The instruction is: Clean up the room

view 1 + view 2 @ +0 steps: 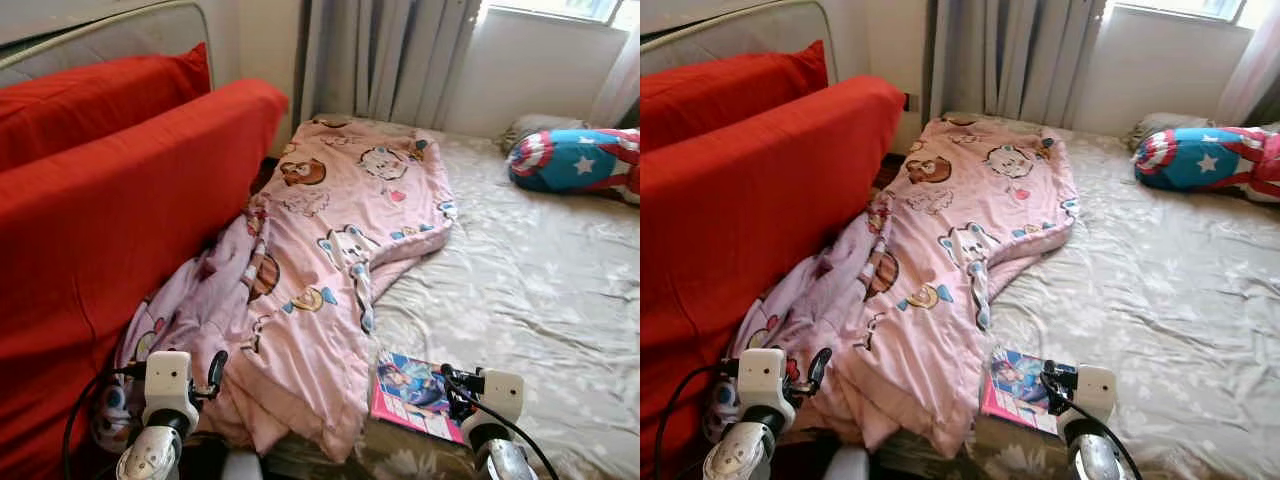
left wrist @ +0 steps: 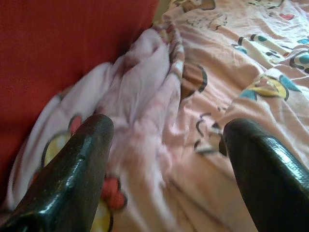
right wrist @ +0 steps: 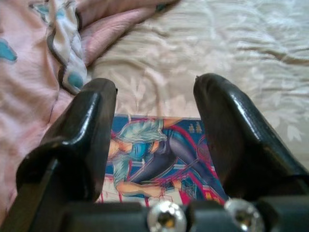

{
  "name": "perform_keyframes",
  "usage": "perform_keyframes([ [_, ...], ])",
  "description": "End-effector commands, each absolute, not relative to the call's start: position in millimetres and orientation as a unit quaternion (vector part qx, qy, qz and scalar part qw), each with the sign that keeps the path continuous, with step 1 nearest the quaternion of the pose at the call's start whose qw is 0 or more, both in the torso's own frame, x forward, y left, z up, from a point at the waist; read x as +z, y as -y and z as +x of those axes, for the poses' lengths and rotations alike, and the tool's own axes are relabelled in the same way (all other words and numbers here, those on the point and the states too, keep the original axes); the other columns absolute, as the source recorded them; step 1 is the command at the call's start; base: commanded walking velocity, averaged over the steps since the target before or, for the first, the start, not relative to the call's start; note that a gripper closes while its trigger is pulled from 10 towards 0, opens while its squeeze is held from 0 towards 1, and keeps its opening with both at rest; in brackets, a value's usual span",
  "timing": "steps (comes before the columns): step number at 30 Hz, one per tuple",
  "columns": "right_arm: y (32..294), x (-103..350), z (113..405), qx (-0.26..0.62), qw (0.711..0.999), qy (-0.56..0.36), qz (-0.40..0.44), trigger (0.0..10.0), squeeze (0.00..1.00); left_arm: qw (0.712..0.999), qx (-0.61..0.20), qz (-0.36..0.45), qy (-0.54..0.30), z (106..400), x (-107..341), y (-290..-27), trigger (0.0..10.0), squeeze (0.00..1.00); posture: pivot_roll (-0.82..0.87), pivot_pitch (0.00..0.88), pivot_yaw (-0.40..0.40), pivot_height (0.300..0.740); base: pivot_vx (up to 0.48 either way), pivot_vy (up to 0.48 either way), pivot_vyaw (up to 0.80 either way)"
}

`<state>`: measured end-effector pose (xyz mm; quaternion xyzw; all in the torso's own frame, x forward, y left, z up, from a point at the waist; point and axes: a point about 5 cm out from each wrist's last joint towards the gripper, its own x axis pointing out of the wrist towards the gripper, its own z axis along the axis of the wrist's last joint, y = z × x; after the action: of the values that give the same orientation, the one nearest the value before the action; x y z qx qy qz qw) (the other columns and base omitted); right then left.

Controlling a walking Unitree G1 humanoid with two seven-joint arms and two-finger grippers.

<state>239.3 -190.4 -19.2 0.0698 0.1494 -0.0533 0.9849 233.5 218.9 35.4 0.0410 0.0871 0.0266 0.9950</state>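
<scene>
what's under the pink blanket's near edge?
The blanket lies on the beige sheet. Its near corner lies just left of a comic. Whatever else lies beneath is covered. Right hand is open over the comic.

Silver arms, white wrist blocks, black cables.

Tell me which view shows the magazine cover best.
Right wrist view: the magazine lies flat on the bed sheet, its cover art framed between the open right hand's fingers. Both eye views show it small, beside the pink blanket.
</scene>
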Motion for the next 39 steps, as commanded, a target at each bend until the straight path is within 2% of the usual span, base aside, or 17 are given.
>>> perform_keyframes([
  [1,198.7,-22.3,234.5,-0.07,0.983,-0.156,0.068,10.0,0.0,0.996,0.012,0.037,-0.08,240.2,39.8,-210.7,10.0,0.0,0.1,0.0,-0.101,0.64,0.319,0.0,0.0],
  [7,199.5,-19.7,238.5,-0.073,0.983,-0.152,0.069,10.0,0.0,0.996,0.013,0.04,-0.076,243.7,42.8,-211.8,10.0,0.0,0.09,0.0,-0.094,0.64,0.3,0.0,0.0],
  [17,219.3,-22.1,234.1,-0.121,0.977,-0.16,0.077,10.0,0.0,0.995,0.012,0.054,-0.077,244.3,44.9,-217.5,10.0,0.0,0.11,0.0,-0.066,0.64,0.0,0.0,0.0],
  [30,219.6,-19.1,239.3,-0.131,0.976,-0.15,0.09,10.0,0.0,0.996,0.017,0.051,-0.073,259.1,49.9,-219.2,10.0,0.0,0.11,0.0,-0.049,0.64,0.0,0.0,0.0],
  [34,220.6,-24.2,237.4,-0.129,0.972,-0.176,0.087,10.0,0.0,0.996,0.022,0.051,-0.072,257.5,49.9,-221.9,10.0,0.0,0.12,0.0,-0.049,0.64,0.0,0.0,0.0],
  [39,222.1,-16.2,242.7,-0.122,0.978,-0.147,0.08,10.0,0.0,0.996,0.023,0.049,-0.075,258.1,47.7,-221.2,10.0,0.0,0.1,0.0,-0.056,0.612,0.0,0.0,0.0],
])
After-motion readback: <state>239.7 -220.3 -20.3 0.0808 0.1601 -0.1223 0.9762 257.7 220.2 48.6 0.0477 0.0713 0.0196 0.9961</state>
